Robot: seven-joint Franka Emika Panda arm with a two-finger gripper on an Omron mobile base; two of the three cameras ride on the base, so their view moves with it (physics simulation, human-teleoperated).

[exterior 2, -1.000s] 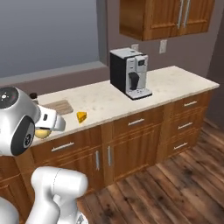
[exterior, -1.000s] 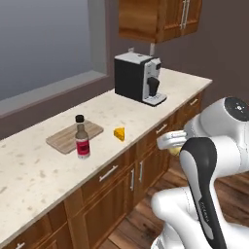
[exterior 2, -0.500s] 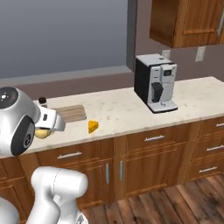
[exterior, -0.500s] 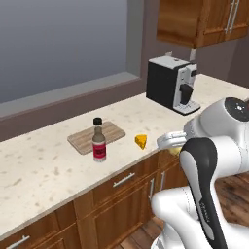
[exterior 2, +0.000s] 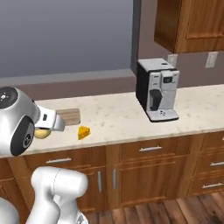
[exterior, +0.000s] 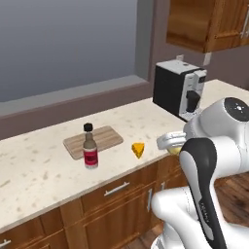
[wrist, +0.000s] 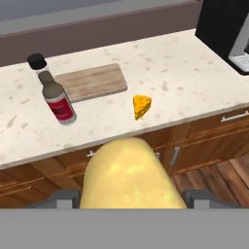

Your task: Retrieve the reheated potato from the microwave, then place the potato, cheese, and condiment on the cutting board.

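Observation:
The pale yellow potato (wrist: 129,175) sits between my fingers, and my gripper (wrist: 129,199) is shut on it, out in front of the counter's edge. From the base views the gripper (exterior: 171,142) (exterior 2: 48,122) hangs beside the arm with the potato (exterior 2: 41,133) under it. On the counter lies the wooden cutting board (wrist: 92,81) (exterior: 95,141) (exterior 2: 69,116). The condiment bottle (wrist: 57,99) (exterior: 89,153) stands upright at the board's front left corner. The cheese wedge (wrist: 142,105) (exterior: 138,149) (exterior 2: 83,131) lies to the board's right. The microwave is out of view.
A black and silver coffee machine (exterior: 180,90) (exterior 2: 156,89) (wrist: 226,26) stands on the counter to the right. Wooden drawers and doors (exterior 2: 151,148) run below the counter, and wall cabinets (exterior 2: 192,24) hang above the machine.
The whole picture has shifted as the base drove along the counter; board, bottle and cheese now sit more directly ahead. The potato stays in the gripper.

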